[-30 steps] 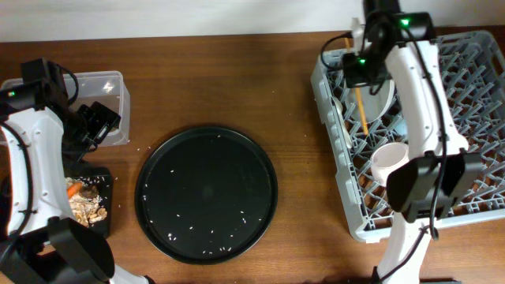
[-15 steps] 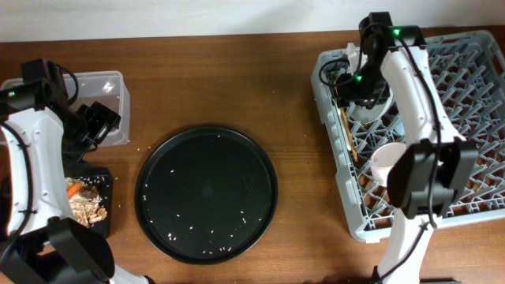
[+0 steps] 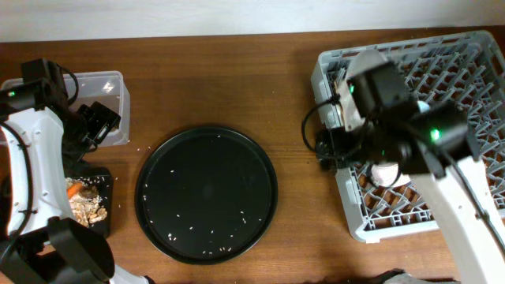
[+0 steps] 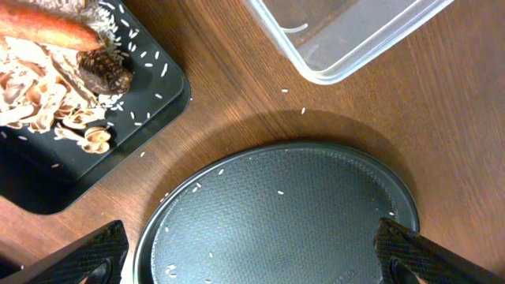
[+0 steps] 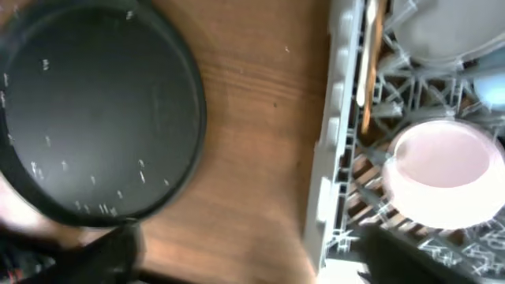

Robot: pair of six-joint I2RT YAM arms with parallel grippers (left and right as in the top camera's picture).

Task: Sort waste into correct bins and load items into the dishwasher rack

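**Subject.** Beige crumbs (image 4: 280, 192) lie scattered thinly over the round black tray (image 3: 207, 193). They are the only waste seen outside a bin. They are loose grains with a long axis, and a few lie on the counter just off the tray's left edge.

**Just left of the tray.** The left hand (image 3: 100, 125) has its fingers spread wide with nothing between them. Its wrist view looks straight down on the tray's rim. The black bin (image 3: 108, 207) stands close to the tray without touching it. It holds the carrot (image 4: 47, 30), brown scraps (image 4: 106, 72) and more crumbs. The clear tub (image 4: 339, 47) sits next to that bin, and it looks empty.

**Right of the tray, across a strip of bare counter.** The right hand (image 5: 252, 256) is blurred. Its fingers are apart and empty, above the rack's tray-side wall.

**Furthest from the tray.** The rack (image 5: 327, 166) holds the chopsticks (image 5: 367, 79), which lie flat with their long axis parallel to that wall. A white cup (image 5: 438, 170) sits upside down beyond them.

**Finding.** Loading appears complete. The remaining crumbs belong with the waste in the black bin, which lies on the tray's left. The left arm is judged better placed, since its hand, the tray and the bin are adjacent. The right hand would have to cross the whole tray.
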